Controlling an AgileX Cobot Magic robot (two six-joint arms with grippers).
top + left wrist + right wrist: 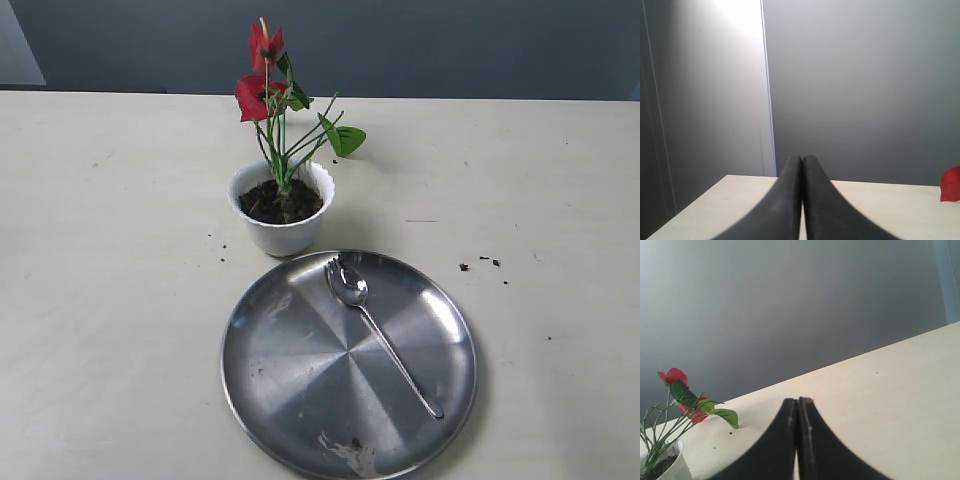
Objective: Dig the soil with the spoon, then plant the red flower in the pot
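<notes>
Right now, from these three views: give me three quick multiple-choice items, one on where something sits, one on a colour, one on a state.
1. Where does the spoon lie?
A. on the steel plate
B. in the pot
C. on the bare table

2. What colour is the pot?
A. red
B. white
C. black

3. How does the flower stand?
A. flat on the plate
B. held in a gripper
C. upright in the soil

Key: A, the spoon rests across the plate; B, its scalloped wall is white; C, the stems rise from the soil.
</notes>
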